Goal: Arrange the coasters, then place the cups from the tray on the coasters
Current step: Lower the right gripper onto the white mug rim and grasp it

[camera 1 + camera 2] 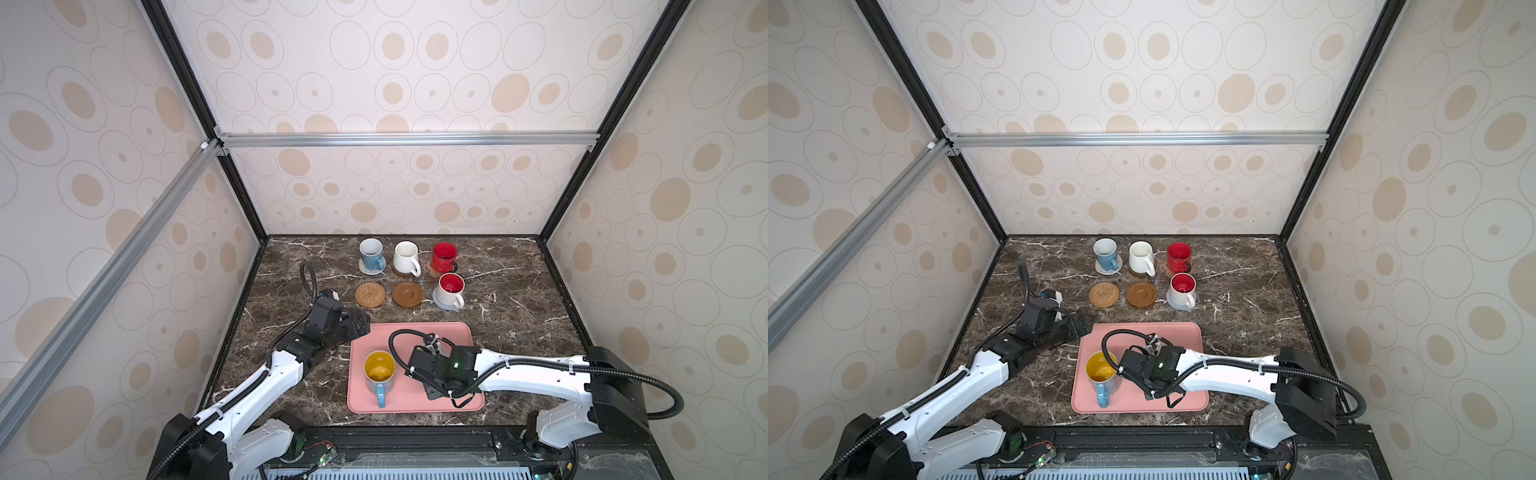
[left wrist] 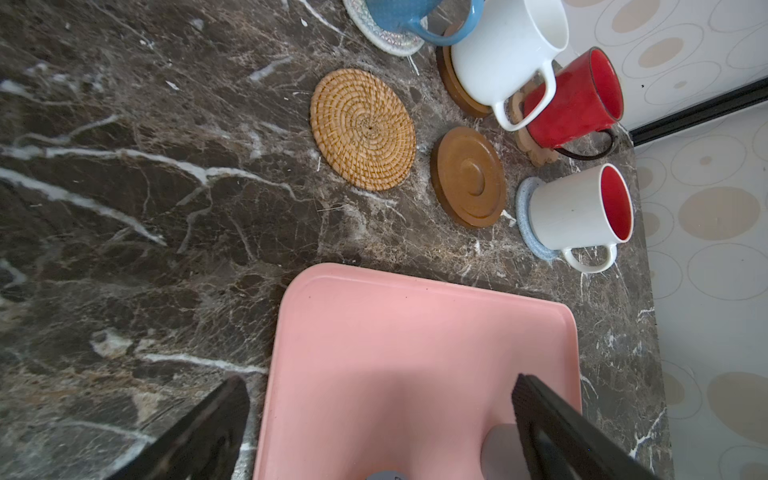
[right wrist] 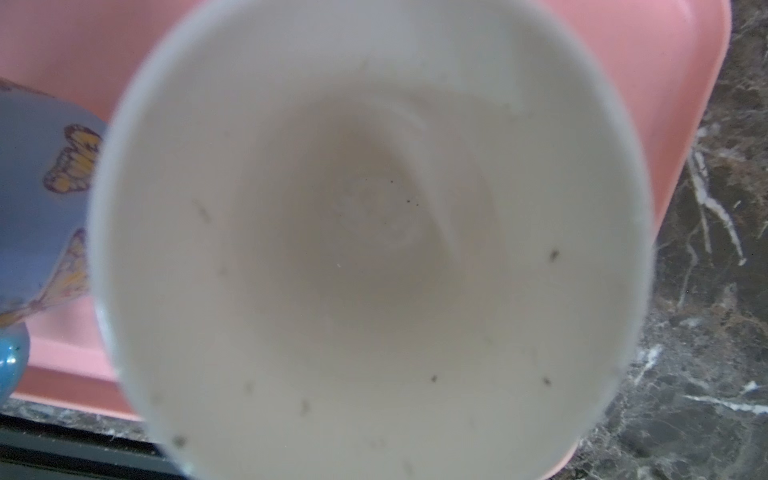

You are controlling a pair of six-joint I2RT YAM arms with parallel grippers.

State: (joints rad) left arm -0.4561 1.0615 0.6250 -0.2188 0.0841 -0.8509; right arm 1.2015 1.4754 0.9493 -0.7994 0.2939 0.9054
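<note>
Four mugs (image 1: pixel 406 255) on coasters (image 1: pixel 439 306); rattan coaster (image 1: pixel 370 294), brown disc (image 1: pixel 407 294) bare; blue-yellow mug (image 1: pixel 379 372), white mug (image 3: pixel 365 232) on pink tray (image 1: pixel 415 332).

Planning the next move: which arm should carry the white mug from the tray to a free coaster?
Right. The right hand is shut at the white mug, whose inside fills its wrist view; the left hand hangs open at a corner of the tray.

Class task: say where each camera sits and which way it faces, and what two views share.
Top views: high in front, looking down and back; left arm and right arm show.
Left wrist: by the pink tray, facing the rattan coaster; open left gripper shows.
Right wrist: down into a white mug; no robot part shows.
Shared: both wrist views show the tray.
</note>
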